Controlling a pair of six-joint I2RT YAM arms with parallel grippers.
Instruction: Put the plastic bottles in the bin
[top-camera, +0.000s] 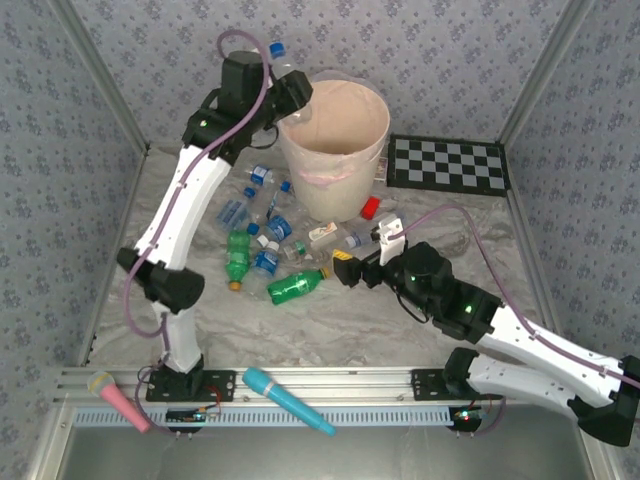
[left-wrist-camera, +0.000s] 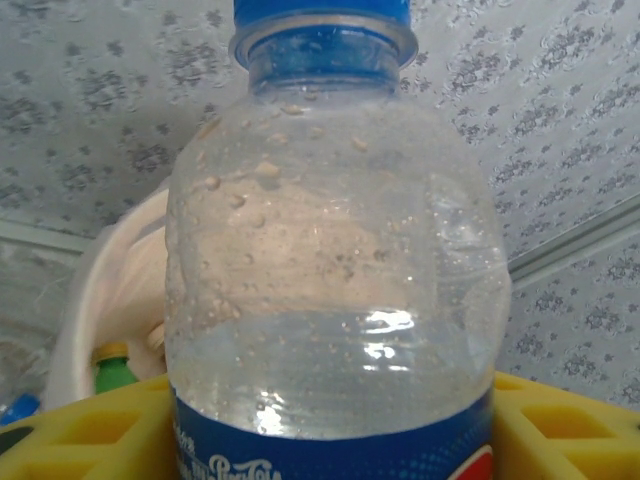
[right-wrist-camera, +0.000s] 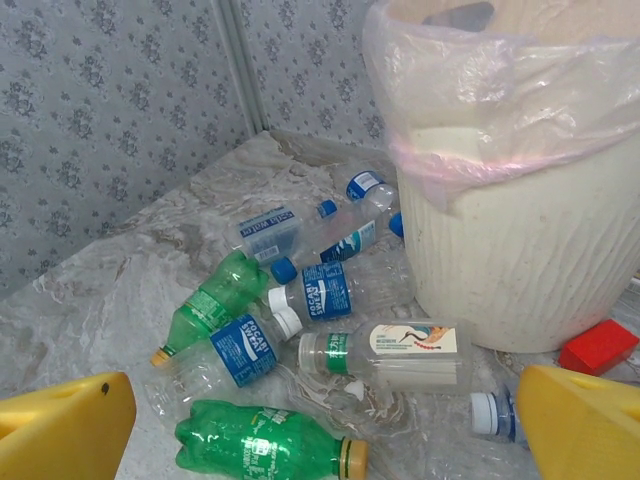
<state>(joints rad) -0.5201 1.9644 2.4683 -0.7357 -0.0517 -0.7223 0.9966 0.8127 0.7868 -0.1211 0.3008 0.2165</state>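
My left gripper (top-camera: 288, 85) is raised beside the left rim of the pale peach bin (top-camera: 335, 150) and is shut on a clear bottle (left-wrist-camera: 335, 270) with a blue cap (top-camera: 277, 48) and blue label. Its yellow fingers (left-wrist-camera: 70, 430) press on both sides of the label. Inside the bin (left-wrist-camera: 110, 280) lies a green bottle (left-wrist-camera: 113, 365). Several bottles lie left of and in front of the bin: green ones (top-camera: 297, 286) (right-wrist-camera: 260, 445) (right-wrist-camera: 205, 305), blue-labelled clear ones (right-wrist-camera: 325, 292) and a square clear one (right-wrist-camera: 400, 350). My right gripper (top-camera: 365, 262) (right-wrist-camera: 320, 425) hovers open well above the table, holding nothing.
A red block (top-camera: 371, 207) (right-wrist-camera: 598, 346) lies by the bin's base on the right. A checkerboard (top-camera: 447, 165) lies at the back right. A pink wand (top-camera: 118, 398) and a blue wand (top-camera: 288, 400) rest on the front rail. Patterned walls enclose the table.
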